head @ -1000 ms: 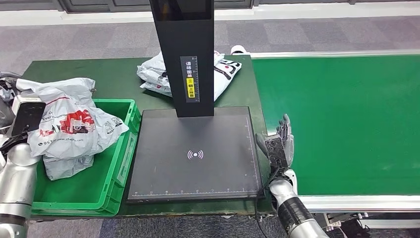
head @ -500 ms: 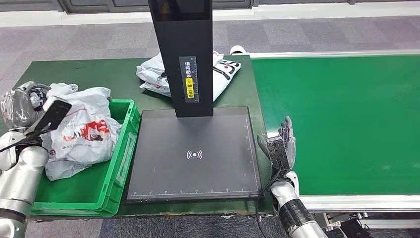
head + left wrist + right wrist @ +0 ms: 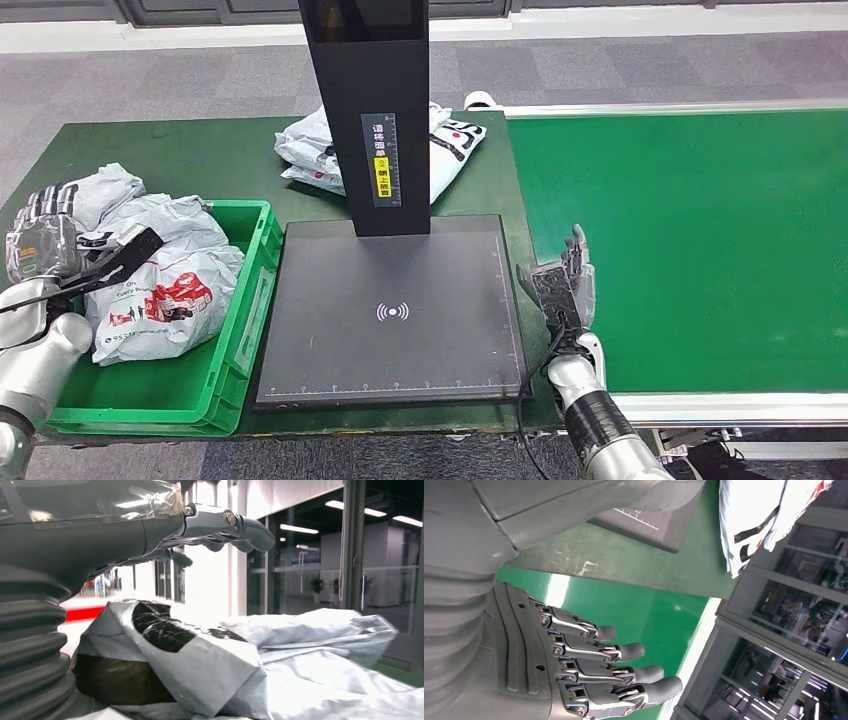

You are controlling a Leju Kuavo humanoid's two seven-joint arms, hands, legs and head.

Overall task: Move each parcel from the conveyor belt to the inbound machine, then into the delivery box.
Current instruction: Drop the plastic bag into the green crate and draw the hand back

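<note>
Head view shows a green desk (image 3: 200, 150) with a green delivery box (image 3: 243, 330) on its left side. A grey parcel (image 3: 160, 285) with red print lies inside the box, crumpled and leaning toward the box's left side. The left robot hand (image 3: 45, 245) is just above the left edge of the box, beside the parcel. Its fingers are spread apart and it holds nothing. In the left wrist view the same left robot hand (image 3: 215, 527) hangs over the grey parcel (image 3: 210, 665) with a gap between them.

Next to the box, in the middle of the desk, sits the flat black inbound machine (image 3: 395, 310). Its tall black post (image 3: 370, 110) stands at the back edge of the plate. Behind the post lies another parcel (image 3: 450, 140), white with red and black marks, resting on the desk.

To the right is the green conveyor belt (image 3: 700, 240). The right robot hand (image 3: 563, 290) is held upright between the black machine and the belt. Its fingers are straight and apart, and it holds nothing. The right wrist view shows this right robot hand (image 3: 584, 665) with its fingers stretched out over the green belt (image 3: 644, 615).
</note>
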